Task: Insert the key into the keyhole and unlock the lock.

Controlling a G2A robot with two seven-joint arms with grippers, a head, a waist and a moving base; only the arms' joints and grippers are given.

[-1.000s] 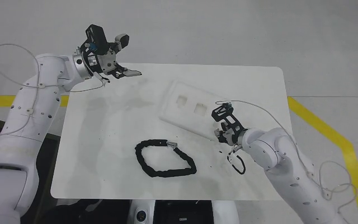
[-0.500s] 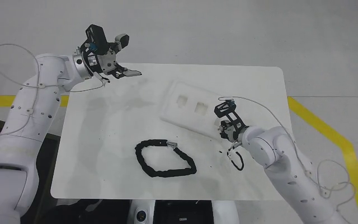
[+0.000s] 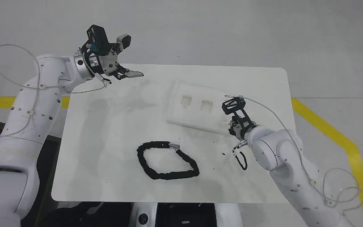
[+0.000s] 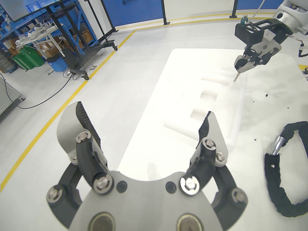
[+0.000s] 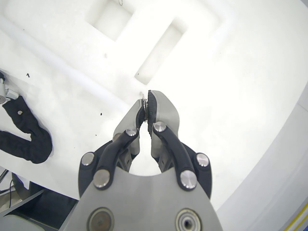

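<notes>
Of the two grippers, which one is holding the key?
The right gripper: it is shut on the key, beside the white foam tray. The left gripper is wide open and empty, near the far corner of the table.

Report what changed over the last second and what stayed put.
The right pincer, shut on the key, shifted to the robot's right, away from the chain lock. The left pincer stayed open at the table's far left corner; the chain lock lay unmoved.
</notes>
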